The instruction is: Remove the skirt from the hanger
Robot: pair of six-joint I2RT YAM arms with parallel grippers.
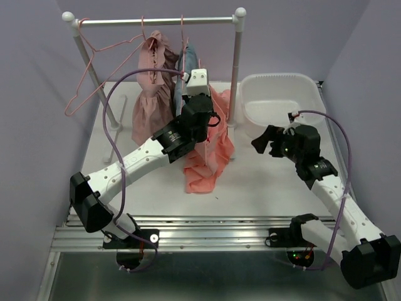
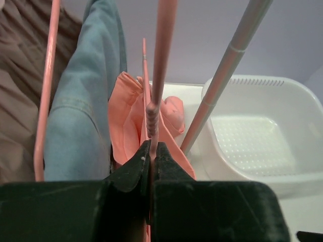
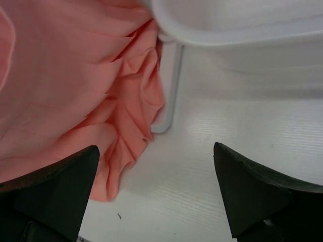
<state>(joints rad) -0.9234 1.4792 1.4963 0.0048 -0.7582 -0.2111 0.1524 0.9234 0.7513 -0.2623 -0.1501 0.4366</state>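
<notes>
The salmon skirt hangs off a pink hanger on the rack rail, and its lower folds pool on the table. My left gripper is shut on the hanger's thin pink wire, with its jaws closed around it just above the skirt. My right gripper is open and empty, well above the table to the right of the skirt. In the right wrist view the skirt's hem lies ahead and left of the spread jaws.
A blue denim garment and a dusty-pink dress hang to the left on the same rail. An empty pink hanger hangs at the rail's left end. The rack's right post stands beside a white basin.
</notes>
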